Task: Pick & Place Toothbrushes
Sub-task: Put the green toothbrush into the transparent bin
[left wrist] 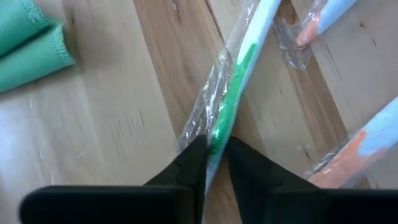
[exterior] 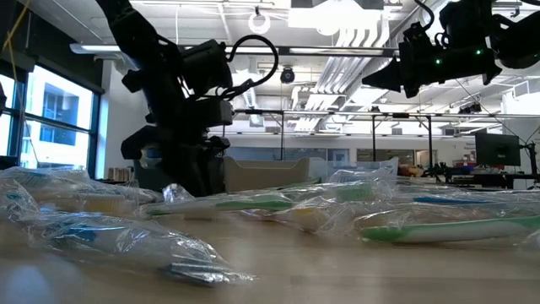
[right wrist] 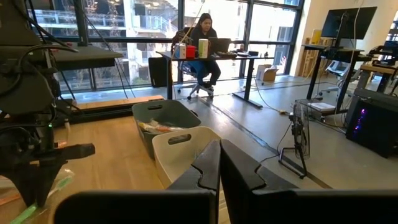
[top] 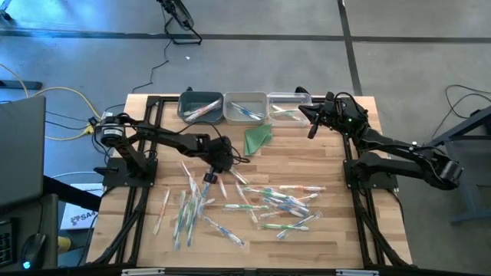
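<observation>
While the toothbrushes (top: 261,203) lie scattered over the near half of the table (top: 322,146), the left gripper (top: 209,177) is down on one of them at the left part of the pile. In the left wrist view this wrapped green toothbrush (left wrist: 233,93) runs straight out from between the two dark fingers (left wrist: 186,171), so its long axis lies crosswise to the closing direction, which is good for a grip. The fingers stand close together with the wrapper and the handle end between them; they seem pinched on it, but I cannot say if the hold is firm. Orange toothbrushes (left wrist: 320,22) lie just beside it and could be disturbed on lifting. The three bins (top: 245,107) are at the far edge, beyond the green cloth (top: 258,139), so the carry goes away from the pile. The right gripper (top: 313,119) waits above the far right, near the right bin, fully closed and holding nothing.
</observation>
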Robot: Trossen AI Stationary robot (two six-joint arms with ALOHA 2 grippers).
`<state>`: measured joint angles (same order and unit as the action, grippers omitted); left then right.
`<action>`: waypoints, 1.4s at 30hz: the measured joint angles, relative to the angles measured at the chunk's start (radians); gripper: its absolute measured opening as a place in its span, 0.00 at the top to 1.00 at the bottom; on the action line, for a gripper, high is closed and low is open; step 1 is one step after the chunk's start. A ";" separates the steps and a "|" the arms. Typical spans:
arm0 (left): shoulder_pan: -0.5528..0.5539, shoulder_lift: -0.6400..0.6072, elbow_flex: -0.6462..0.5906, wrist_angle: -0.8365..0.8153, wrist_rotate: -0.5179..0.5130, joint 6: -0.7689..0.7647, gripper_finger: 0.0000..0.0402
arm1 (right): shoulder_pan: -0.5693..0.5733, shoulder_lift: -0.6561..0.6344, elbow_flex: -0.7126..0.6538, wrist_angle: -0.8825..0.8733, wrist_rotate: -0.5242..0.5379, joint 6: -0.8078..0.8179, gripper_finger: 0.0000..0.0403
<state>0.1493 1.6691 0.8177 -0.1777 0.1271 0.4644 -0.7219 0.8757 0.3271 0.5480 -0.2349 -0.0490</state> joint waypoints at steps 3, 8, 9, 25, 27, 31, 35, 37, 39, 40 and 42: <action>0.000 0.001 0.000 0.004 0.001 -0.002 0.93 | 0.000 0.000 0.000 0.000 0.000 0.000 0.99; 0.001 0.001 0.000 0.011 -0.004 -0.002 0.98 | 0.000 0.000 0.000 0.000 0.000 0.000 0.99; 0.000 0.001 0.000 0.011 -0.004 -0.002 0.98 | 0.000 0.000 0.000 0.000 0.000 0.000 0.99; 0.001 -0.061 -0.002 -0.019 -0.009 -0.025 0.98 | 0.000 0.000 0.000 0.001 0.000 0.000 0.99; 0.001 -0.075 -0.002 -0.025 -0.009 -0.025 0.98 | 0.000 0.000 0.000 0.001 0.000 0.000 0.99; 0.002 -0.105 -0.002 -0.046 -0.029 -0.025 0.98 | 0.000 0.000 0.000 0.001 0.000 0.000 0.99; 0.017 -0.153 -0.002 -0.054 -0.080 -0.020 0.98 | 0.000 0.000 0.000 0.001 0.000 0.000 0.99; 0.042 -0.179 -0.001 -0.060 -0.087 -0.021 0.98 | 0.000 0.000 0.000 0.001 0.000 0.000 0.99; 0.070 -0.211 -0.001 -0.061 -0.087 -0.024 0.98 | 0.000 0.000 0.000 0.001 0.000 0.000 0.99; 0.083 -0.227 -0.001 -0.058 -0.087 -0.024 0.98 | 0.000 0.000 0.000 0.001 0.000 0.000 0.99; 0.113 -0.259 0.000 -0.058 -0.087 -0.024 0.98 | 0.000 0.000 0.000 0.001 0.000 -0.001 0.99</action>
<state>0.2621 1.4100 0.8173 -0.2354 0.0400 0.4400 -0.7219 0.8757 0.3271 0.5491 -0.2352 -0.0498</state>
